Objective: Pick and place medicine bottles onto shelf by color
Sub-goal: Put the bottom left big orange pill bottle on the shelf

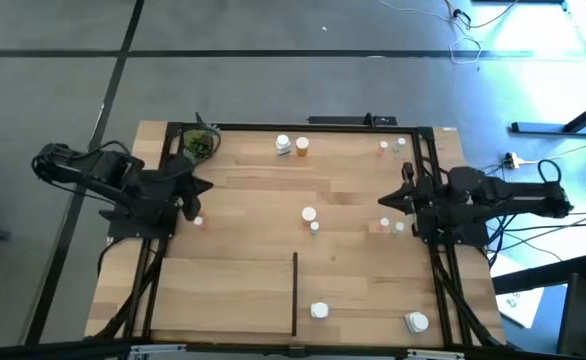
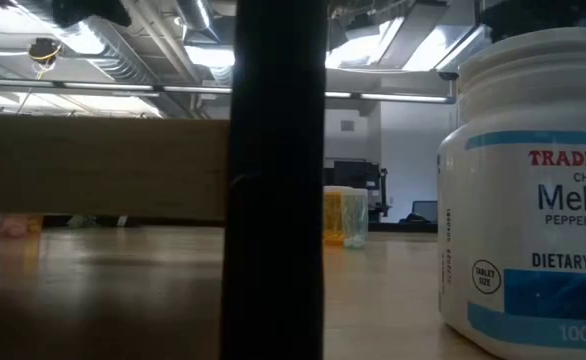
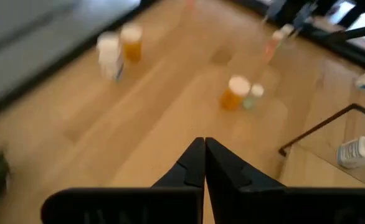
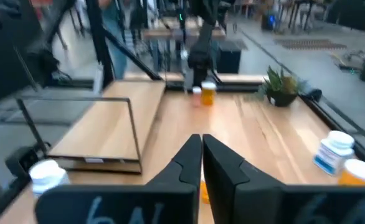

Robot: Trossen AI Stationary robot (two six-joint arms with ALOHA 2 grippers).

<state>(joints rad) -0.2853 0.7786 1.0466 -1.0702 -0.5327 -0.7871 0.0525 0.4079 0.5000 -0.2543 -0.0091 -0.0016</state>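
From above I see both arms moving at the sides of the worktop (image 1: pixel 243 230), the left claw (image 1: pixel 205 187) at the left edge with its fingers pressed together and empty, the right claw (image 1: pixel 384 201) at the right edge, likewise closed on nothing. My left wrist camera confirms the two dark fingers (image 3: pixel 195 165) meet at a point over bare wood, and the right wrist camera shows the same on its side. The bottles are scattered: a white bottle (image 1: pixel 283 145) and an orange bottle (image 1: pixel 302 147) stand just beside each other near the far edge, another orange bottle with a white cap (image 1: pixel 309 214) sits in the middle with a small pale bottle (image 1: pixel 315 228) just beside it, a small orange one (image 1: pixel 198 220) stands just beside the left claw, and a few tiny ones (image 1: pixel 388 228) cluster by the right claw. Two white bottles (image 1: pixel 319 311) lie in the near section to the right of the thin black divider strip (image 1: pixel 294 292); the second (image 1: pixel 416 322) is near the right rail. A green potted plant (image 1: pixel 200 145) sits in the far left corner. In the low view a large white bottle with a blue label (image 2: pixel 528 210) fills the right side, touching the wood.
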